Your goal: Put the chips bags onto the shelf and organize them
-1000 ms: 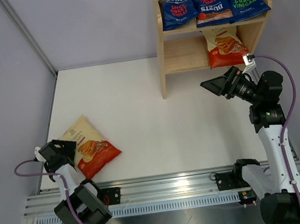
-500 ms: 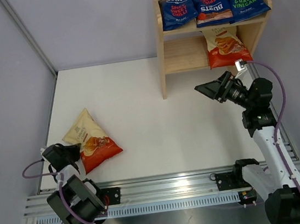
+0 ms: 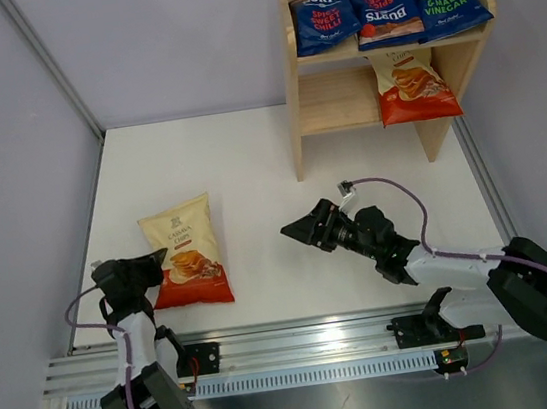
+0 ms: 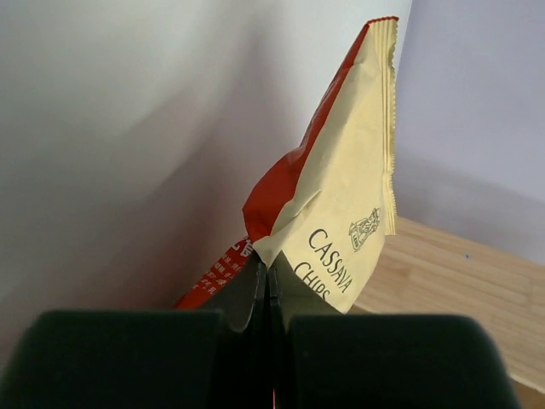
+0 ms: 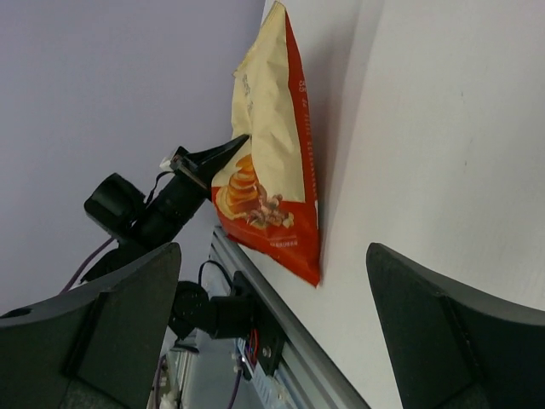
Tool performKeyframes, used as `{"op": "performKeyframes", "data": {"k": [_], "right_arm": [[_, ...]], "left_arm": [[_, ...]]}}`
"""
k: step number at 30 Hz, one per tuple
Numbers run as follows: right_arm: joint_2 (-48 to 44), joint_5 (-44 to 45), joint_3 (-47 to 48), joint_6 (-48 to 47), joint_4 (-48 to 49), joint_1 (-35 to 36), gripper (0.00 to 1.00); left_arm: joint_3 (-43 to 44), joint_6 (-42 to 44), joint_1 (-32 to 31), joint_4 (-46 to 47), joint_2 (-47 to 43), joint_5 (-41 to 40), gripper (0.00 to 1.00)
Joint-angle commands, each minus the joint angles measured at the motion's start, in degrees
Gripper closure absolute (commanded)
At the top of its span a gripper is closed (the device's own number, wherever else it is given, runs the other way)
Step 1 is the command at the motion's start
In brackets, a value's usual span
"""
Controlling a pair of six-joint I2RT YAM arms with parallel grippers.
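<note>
Three dark blue chips bags (image 3: 384, 8) lie on the top tier of the wooden shelf (image 3: 295, 111). A cream and red bag (image 3: 411, 80) leans on its lower tier. Another cream and red bag (image 3: 187, 251) is held up just over the table at the front left, and it also shows in the wrist views (image 4: 341, 204) (image 5: 271, 162). My left gripper (image 3: 156, 264) (image 4: 271, 277) is shut on this bag's left edge. My right gripper (image 3: 293, 230) (image 5: 281, 341) hangs low over the table's middle, open and empty, facing the bag from its right.
The aluminium rail (image 3: 302, 342) with the arm bases runs along the near edge. Grey walls close in the left (image 3: 11, 199) and back sides. The shelf's lower tier has bare wood (image 3: 336, 100) left of the leaning bag.
My left gripper closed on the table bag and turned it towards the table's middle. My right arm swung down from the shelf to the table's middle, still open.
</note>
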Motion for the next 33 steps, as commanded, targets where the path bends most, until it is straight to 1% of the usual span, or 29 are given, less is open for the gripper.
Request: {"op": "performKeyframes", "data": {"k": [1, 2, 4, 5, 7, 8, 10, 11, 14, 18, 22, 24, 28, 30, 32, 33], "right_arm": [[7.3, 11.5, 1.8, 2.5, 12.9, 3.6, 0.03], [9.4, 11.3, 1.9, 3.4, 16.9, 4.0, 0.03], [15.1, 10.5, 2.1, 4.1, 21.0, 5.8, 0.04], [16.8, 10.0, 2.6, 4.0, 24.6, 6.2, 0.04], [21.0, 9.2, 2.9, 3.8, 27.3, 6.9, 0.03], [22.2, 9.1, 3.1, 3.7, 30.6, 7.5, 0.03], [25.2, 7.1, 3.1, 3.3, 34.0, 7.9, 0.03], [25.9, 6.8, 3.2, 2.8, 37.5, 8.4, 0.03], [28.6, 4.6, 5.1, 1.2, 40.1, 10.2, 0.02], [32.7, -2.5, 8.2, -1.1, 46.1, 11.4, 0.01], [33.1, -6.8, 11.3, -4.1, 45.8, 11.5, 0.01], [32.6, -9.6, 13.5, -5.4, 43.4, 11.5, 0.01], [30.4, -13.4, 16.8, -8.6, 40.0, 11.7, 0.02], [29.5, -14.0, 18.1, -9.0, 38.2, 11.6, 0.05], [29.0, -14.6, 18.2, -9.7, 38.5, 11.6, 0.13], [28.6, -15.2, 18.1, -9.7, 39.1, 11.6, 0.19]], "left_arm": [[4.6, -8.4, -4.8, 0.8, -0.6, 0.8, 1.0], [5.5, -10.5, -7.5, 1.1, -0.7, 0.1, 1.0], [6.3, -12.7, -10.1, 2.1, -0.9, -0.8, 1.0], [6.8, -14.7, -12.6, 2.3, -1.1, -1.6, 1.0], [7.9, -16.7, -14.9, 3.3, -1.7, -2.5, 1.0], [8.4, -18.3, -17.0, 3.3, -2.3, -3.3, 1.0], [9.7, -20.0, -18.8, 3.8, -3.1, -4.2, 1.0], [10.0, -21.1, -20.1, 3.9, -3.9, -4.8, 1.0], [11.3, -24.2, -22.2, 4.9, -5.4, -5.5, 1.0], [12.7, -27.5, -24.4, 7.2, -7.8, -5.1, 1.0], [14.8, -29.2, -27.8, 7.2, -10.0, -4.7, 1.0], [15.9, -29.2, -28.9, 6.5, -11.2, -5.3, 1.0], [17.0, -29.9, -33.7, 5.9, -13.1, -7.4, 1.0], [17.7, -29.8, -35.2, 5.9, -13.5, -8.5, 1.0], [18.0, -29.7, -36.7, 5.9, -13.5, -8.7, 1.0], [18.0, -29.6, -37.1, 6.3, -13.5, -8.7, 1.0]]}}
